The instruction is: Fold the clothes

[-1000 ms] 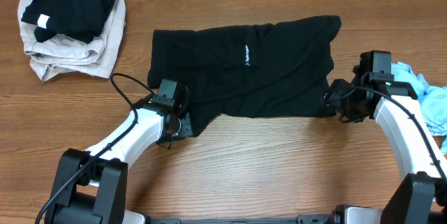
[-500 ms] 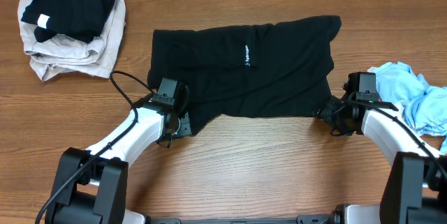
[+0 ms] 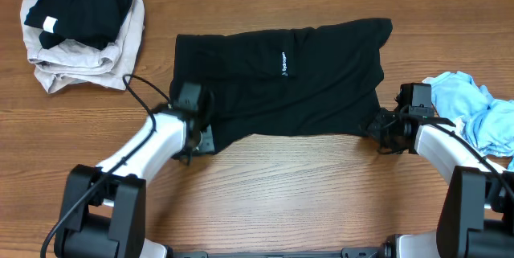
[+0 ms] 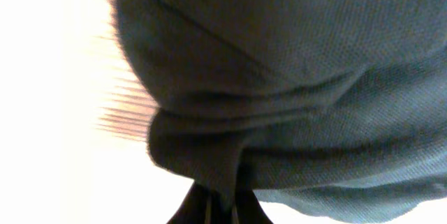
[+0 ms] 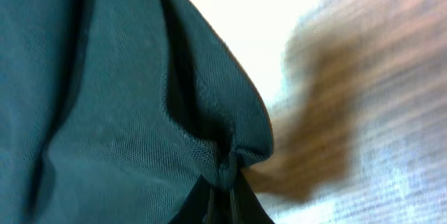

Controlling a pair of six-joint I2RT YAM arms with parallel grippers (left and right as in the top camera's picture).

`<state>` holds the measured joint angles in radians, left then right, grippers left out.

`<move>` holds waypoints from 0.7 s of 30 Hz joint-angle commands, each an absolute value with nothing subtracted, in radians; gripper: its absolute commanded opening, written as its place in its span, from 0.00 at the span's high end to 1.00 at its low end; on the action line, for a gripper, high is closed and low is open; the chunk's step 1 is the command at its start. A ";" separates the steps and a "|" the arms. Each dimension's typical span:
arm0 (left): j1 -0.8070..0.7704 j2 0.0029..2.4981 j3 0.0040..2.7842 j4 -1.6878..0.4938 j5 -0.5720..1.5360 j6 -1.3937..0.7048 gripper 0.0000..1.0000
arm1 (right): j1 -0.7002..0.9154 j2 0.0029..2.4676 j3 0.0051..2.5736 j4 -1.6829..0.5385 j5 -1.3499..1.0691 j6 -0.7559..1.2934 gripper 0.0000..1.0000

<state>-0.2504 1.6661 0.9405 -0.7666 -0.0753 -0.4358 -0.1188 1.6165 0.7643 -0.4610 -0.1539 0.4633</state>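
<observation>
Black fabric first: we see one large black shirt (image 3: 281, 77) with a small white logo, spread mid-way across the table (image 3: 305, 202). One crumpled light blue garment (image 3: 474, 113) lies at the right edge. One beige garment (image 3: 120, 45) sits under one bundled black garment (image 3: 80, 5) at the far left corner. Our left gripper (image 3: 202, 141) pinches the shirt's near left corner, and our right gripper (image 3: 376, 128) pinches its near right corner.

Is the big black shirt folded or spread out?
Spread out: the black shirt lies flat and wide across the table, only its lower corners bunched.
</observation>
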 commanded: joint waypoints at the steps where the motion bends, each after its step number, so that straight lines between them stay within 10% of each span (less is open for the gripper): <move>1: -0.203 1.667 1.153 -0.876 -0.115 -0.383 0.96 | -0.135 1.547 0.839 -0.531 -0.189 0.476 0.96; 21: -0.076 1.653 2.654 -1.539 -0.160 -0.205 0.96 | -0.226 1.318 2.120 -1.370 -0.226 0.279 0.96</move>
<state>-0.0906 1.6775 2.5248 -1.5169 -0.0978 -0.2390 -0.2157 1.3304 2.0052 -1.3430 -0.2401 0.3061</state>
